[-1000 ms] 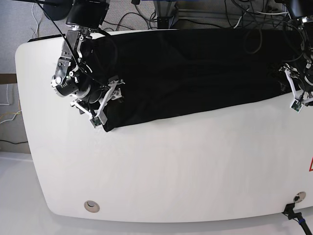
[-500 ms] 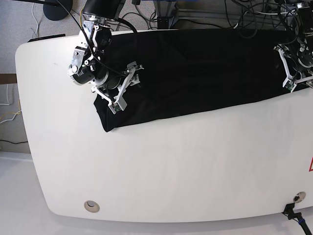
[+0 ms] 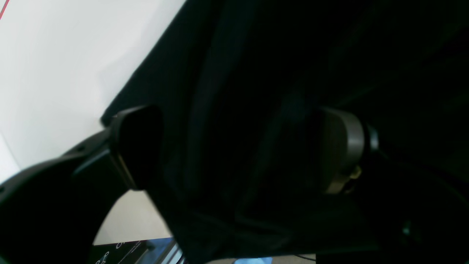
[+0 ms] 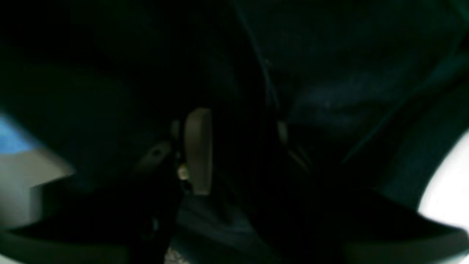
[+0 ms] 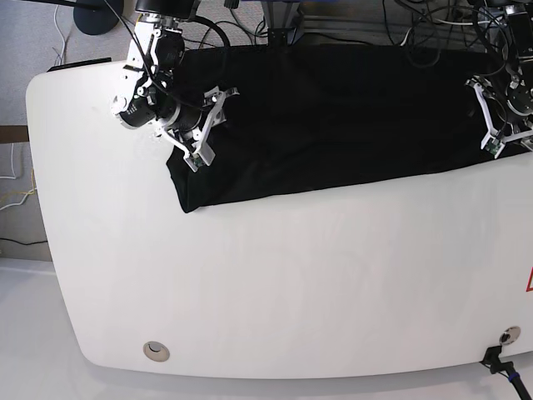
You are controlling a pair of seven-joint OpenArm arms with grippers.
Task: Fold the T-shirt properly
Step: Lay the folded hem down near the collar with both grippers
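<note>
We see the T-shirt point(image 5: 333, 117) lying as a long black band across the table's point(image 5: 275, 283) far side; our right gripper point(image 5: 204, 125) has moved up onto its end, jaws closing on cloth, probably starting a fold; our left gripper point(image 5: 491, 117) stays spread

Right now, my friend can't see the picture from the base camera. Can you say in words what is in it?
A large black cloth T-shirt lies in a long band across the far side of a white rounded table. The right gripper is over the shirt's end on the picture's left, and the left gripper is at the other end. Cables trail behind the table.
</note>
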